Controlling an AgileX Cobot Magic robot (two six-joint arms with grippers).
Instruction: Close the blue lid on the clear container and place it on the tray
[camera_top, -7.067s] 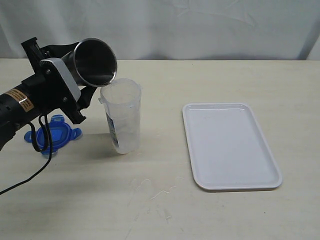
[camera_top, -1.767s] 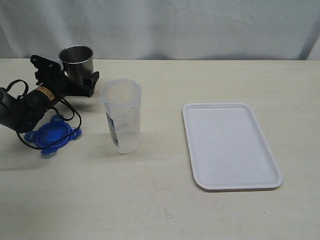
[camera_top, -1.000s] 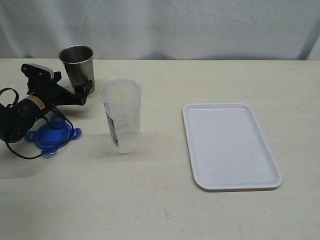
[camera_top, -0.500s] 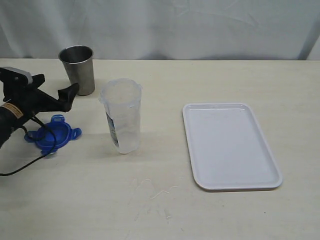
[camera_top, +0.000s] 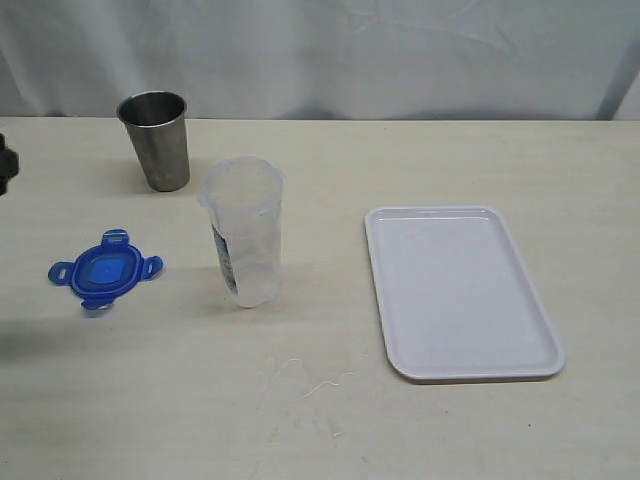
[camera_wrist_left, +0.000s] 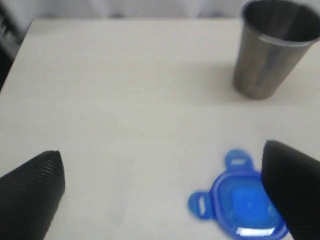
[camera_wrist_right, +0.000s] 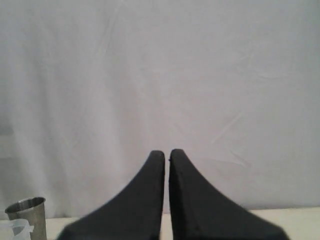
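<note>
1. Step in hand, as judged: fetching the lid. Nothing is closed yet. The blue lid (camera_top: 105, 271) lies flat on the table (camera_top: 330, 420), well apart from the clear container (camera_top: 243, 232), which stands upright and open-mouthed near the middle.
2. The tray (camera_top: 460, 290) sits to the container's right with nothing on it.
3. The left gripper (camera_wrist_left: 161, 160) hangs above the table with its fingers spread wide and nothing between them. In the wrist view the lid (camera_wrist_left: 240, 200) shows partly behind one finger, off to one side of the gap.
4. The right gripper (camera_wrist_right: 166, 152) is raised, with its fingers pressed together and empty, facing the backdrop.
5. Next move likely calls for centring the open jaws over the lid and coming down low. The lid is thin and flat, so the hold must catch a rim or flap.
6. A grey metal cup (camera_top: 156, 140) stands behind the lid. It is best kept clear of.
7. Surface: pale cream tabletop with faint scuffs toward the front.
8. Room: creased white cloth (camera_top: 400, 50) hangs behind the table. Nothing else is visible.
</note>
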